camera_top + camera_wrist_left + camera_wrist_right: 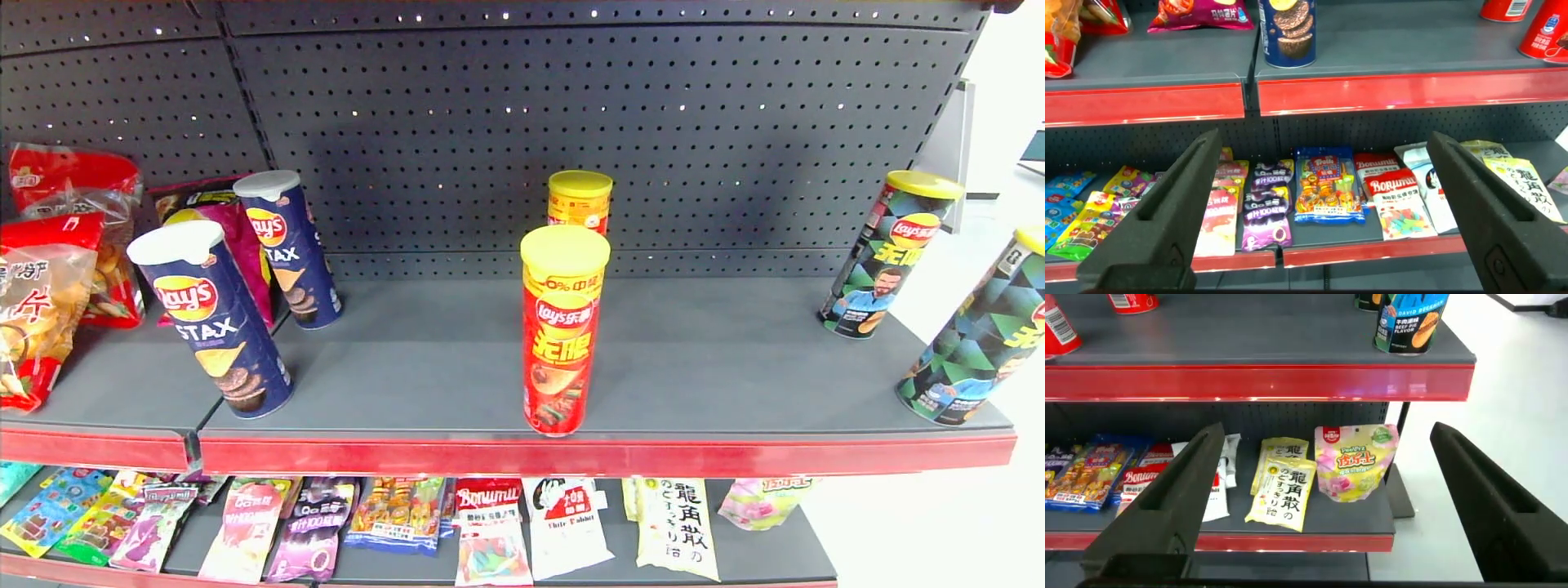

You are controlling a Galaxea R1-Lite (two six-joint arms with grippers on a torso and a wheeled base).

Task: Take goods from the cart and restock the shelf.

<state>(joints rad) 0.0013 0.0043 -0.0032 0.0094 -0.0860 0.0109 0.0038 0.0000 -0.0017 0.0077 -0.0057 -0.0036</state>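
Observation:
The grey shelf (694, 367) with a red front lip holds upright chip cans. Two red cans with yellow lids stand in the middle, one at the front (562, 331) and one behind it (579, 200). Two dark blue cans (214, 318) (287, 245) stand to the left, and two green-patterned cans (888, 255) (976, 343) to the right. My left gripper (1323, 212) is open and holds nothing, facing the lower shelf of snack bags (1327, 184). My right gripper (1327, 506) is open with nothing in it, in front of the lower shelf's right end.
Snack bags (49, 269) crowd the upper shelf's left end. The lower shelf (1315, 535) carries flat packets, among them a yellow one (1284, 490) and a pink-green one (1358, 461). Bare shelf lies between the red cans and the green cans.

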